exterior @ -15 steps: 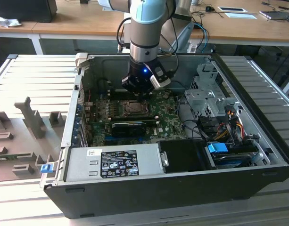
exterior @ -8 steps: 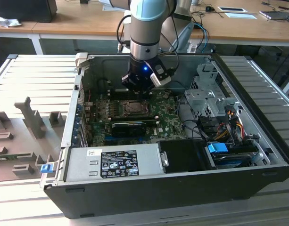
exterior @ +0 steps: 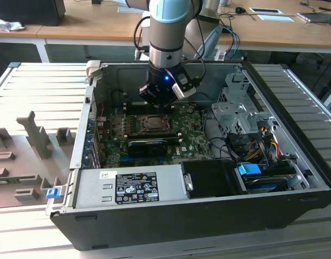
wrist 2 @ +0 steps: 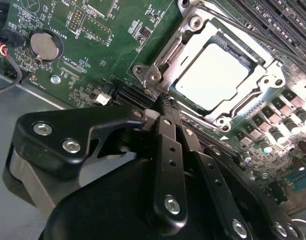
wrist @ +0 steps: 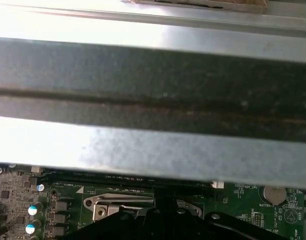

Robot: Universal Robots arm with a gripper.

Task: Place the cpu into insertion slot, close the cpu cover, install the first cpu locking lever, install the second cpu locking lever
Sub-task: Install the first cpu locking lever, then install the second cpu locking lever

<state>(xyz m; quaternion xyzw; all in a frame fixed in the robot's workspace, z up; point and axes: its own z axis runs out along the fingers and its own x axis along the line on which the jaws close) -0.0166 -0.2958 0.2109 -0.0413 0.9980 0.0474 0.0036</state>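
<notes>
second wrist view: the claw point(wrist 2: 165, 102) has its two black fingers point(wrist 2: 168, 150) pressed together into a narrow tip, pinching nothing, with that tip at the corner of the socket by the hinge hardware. the cpu point(wrist 2: 212, 75) lies flat in the insertion slot, pale top bright under the light. the cpu cover point(wrist 2: 190, 37) is down around it — silvery frame flat, window framing the chip. first two steps look done, as a judgement from how things lie.

exterior view: the arm hangs over the open computer case point(exterior: 170, 216), claw point(exterior: 154, 108) low above the motherboard point(exterior: 195, 143), just at the far edge of the socket, where the cpu point(exterior: 153, 123) shows as a pale square. the case lies on a grey slatted bench point(exterior: 35, 81).

first wrist view: a case wall point(wrist: 153, 95) spans the picture, green board and cover frame point(wrist: 118, 202) below it.

step in hand, as i read it: first locking lever — the closed tip sits where a lever would be pushed. lever itself not clearly made out; cannot tell whether it is latched. the move calls for a firm, steady press down and sideways under the retaining hook, without slipping onto the board components beside the socket.
</notes>
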